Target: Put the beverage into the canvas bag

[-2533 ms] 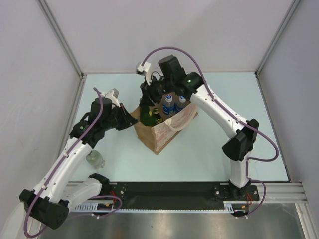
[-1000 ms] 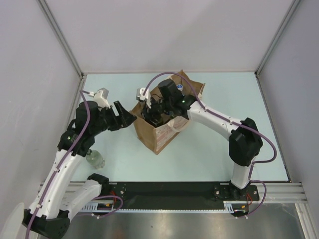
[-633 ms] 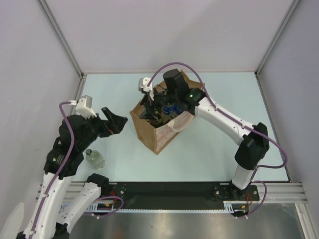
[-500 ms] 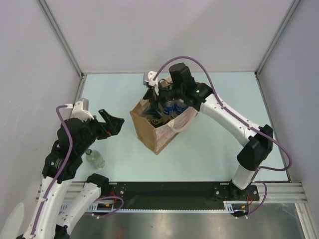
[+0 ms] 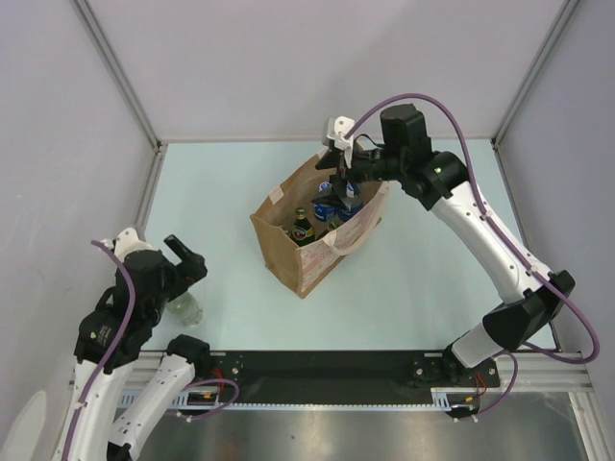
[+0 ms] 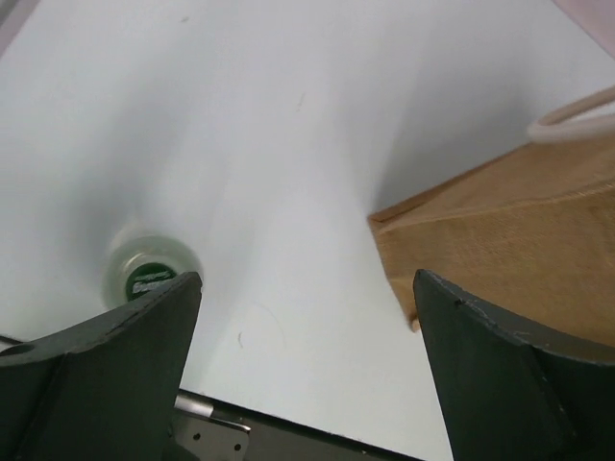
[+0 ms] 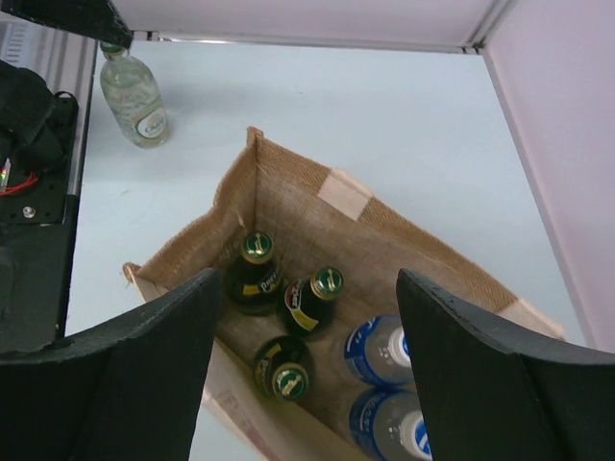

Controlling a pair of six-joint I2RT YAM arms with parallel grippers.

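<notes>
Right gripper (image 7: 306, 288) now above canvas bag (image 5: 309, 261)

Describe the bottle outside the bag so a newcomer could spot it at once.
Find the tan-brown canvas bag with cream handles, then look to the near-left corner of the table. A clear bottle with an oval label stands there alone; the dark green bottles and blue-labelled bottles sit inside the bag.
</notes>
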